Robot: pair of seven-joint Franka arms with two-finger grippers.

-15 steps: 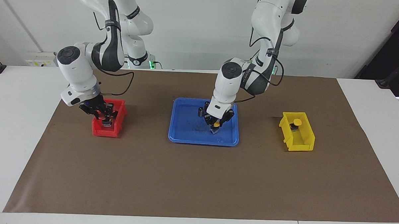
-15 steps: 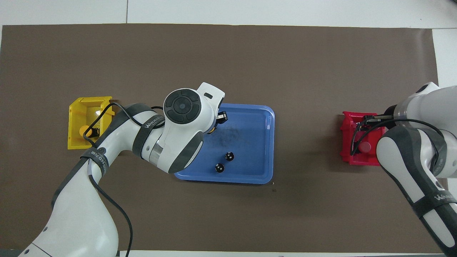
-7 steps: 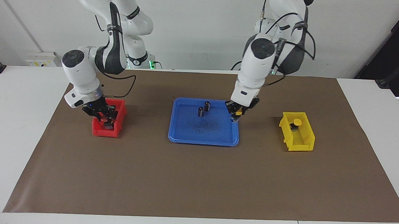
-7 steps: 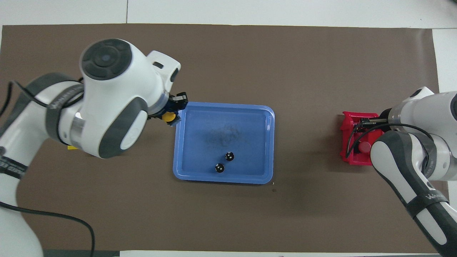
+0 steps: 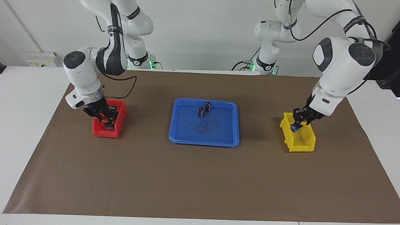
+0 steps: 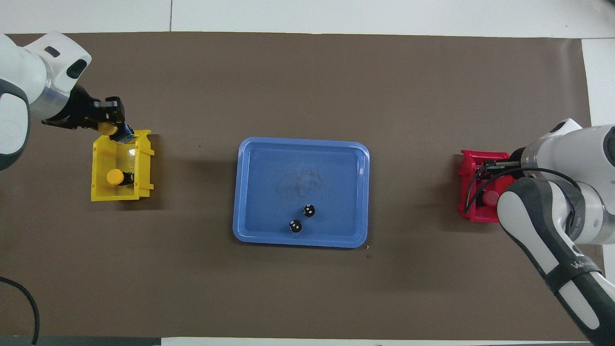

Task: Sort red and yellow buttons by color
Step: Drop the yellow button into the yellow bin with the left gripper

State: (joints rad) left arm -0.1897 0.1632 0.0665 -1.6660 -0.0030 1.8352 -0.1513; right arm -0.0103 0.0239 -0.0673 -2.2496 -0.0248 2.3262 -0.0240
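A: Facing view: left gripper (image 5: 296, 126) clamps a yellow button (image 5: 293, 129) over the yellow bin (image 5: 298, 142); right gripper (image 5: 107, 120) sits in the red bin (image 5: 101, 130), whether spread I cannot tell

B: Overhead view: carried button (image 6: 107, 128) hangs above the bin's rim (image 6: 98, 149); I'd centre it beside the other yellow button (image 6: 113, 177), then lower and release

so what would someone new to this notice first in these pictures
Probably the blue tray at the middle of the brown mat, holding only two small dark cylinders. At the left arm's end, the left end effector carries a yellow button over the yellow bin, where another yellow button already lies. At the right arm's end, the right end effector reaches down into the red bin.
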